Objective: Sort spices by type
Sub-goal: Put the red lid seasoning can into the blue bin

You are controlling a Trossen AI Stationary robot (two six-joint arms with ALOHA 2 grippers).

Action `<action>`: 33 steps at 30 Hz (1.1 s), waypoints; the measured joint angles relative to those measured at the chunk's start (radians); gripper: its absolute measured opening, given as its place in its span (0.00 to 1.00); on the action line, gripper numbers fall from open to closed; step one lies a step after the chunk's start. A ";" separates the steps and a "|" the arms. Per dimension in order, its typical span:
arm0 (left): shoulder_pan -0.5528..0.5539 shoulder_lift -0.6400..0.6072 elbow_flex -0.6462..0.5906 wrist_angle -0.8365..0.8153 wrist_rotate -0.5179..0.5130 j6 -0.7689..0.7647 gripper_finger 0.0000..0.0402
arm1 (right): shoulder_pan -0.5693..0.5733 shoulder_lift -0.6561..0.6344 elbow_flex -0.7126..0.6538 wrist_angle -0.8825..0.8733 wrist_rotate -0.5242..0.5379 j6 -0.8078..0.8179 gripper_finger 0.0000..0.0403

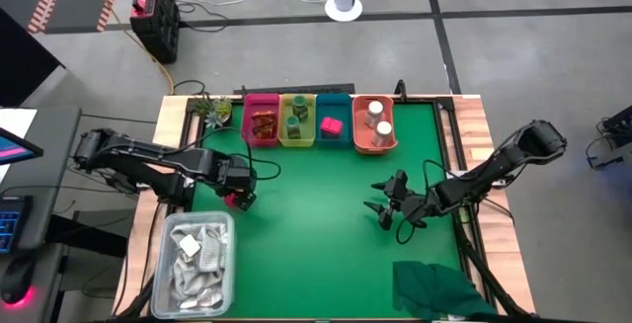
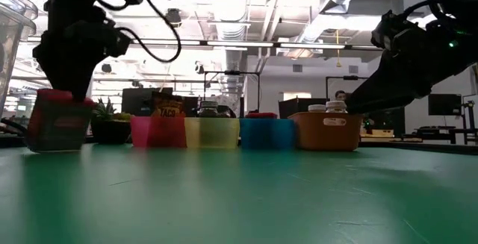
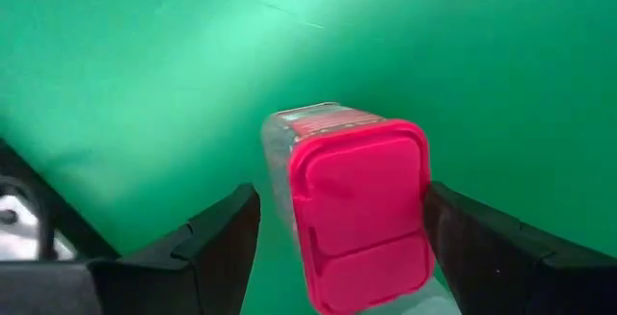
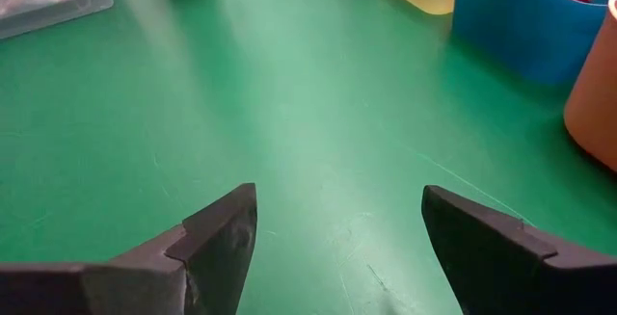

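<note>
At the near edge of the desk a clear plastic tub of grey cloth sits by the left corner and a dark green cloth lies crumpled by the right one. A little farther in, the left end effector hangs at the left side of the green mat with a pink cube packet standing between its fingers; from the wrist view the fingers flank the packet with narrow gaps, so I cannot tell whether they grip it. The packet's base looks to rest on the mat. Across on the right, the right end effector hovers low over bare mat, fingers spread wide and holding nothing. Along the far edge stands a row of bins: a pink bin with orange-brown sachets, a yellow bin with green round jars, a blue bin holding the other pink cube packet, and an orange bin with two white-capped jars.
</note>
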State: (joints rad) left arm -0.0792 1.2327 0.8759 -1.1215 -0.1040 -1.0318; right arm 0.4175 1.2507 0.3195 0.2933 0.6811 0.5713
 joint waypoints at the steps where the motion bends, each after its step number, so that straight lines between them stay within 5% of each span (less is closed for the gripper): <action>1: 0.001 0.000 -0.001 -0.004 -0.003 0.010 0.69 | 0.000 0.000 0.000 0.000 0.000 0.000 0.79; 25: 0.007 0.014 -0.004 -0.072 -0.055 0.105 0.69 | 0.000 0.000 0.001 0.024 0.000 -0.006 0.79; 33: 0.007 0.013 -0.091 -0.010 -0.008 0.102 0.69 | 0.000 0.000 0.001 0.028 0.000 -0.007 0.79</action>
State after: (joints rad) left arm -0.0719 1.2457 0.7847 -1.1315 -0.1116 -0.9296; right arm 0.4175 1.2507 0.3202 0.3215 0.6811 0.5644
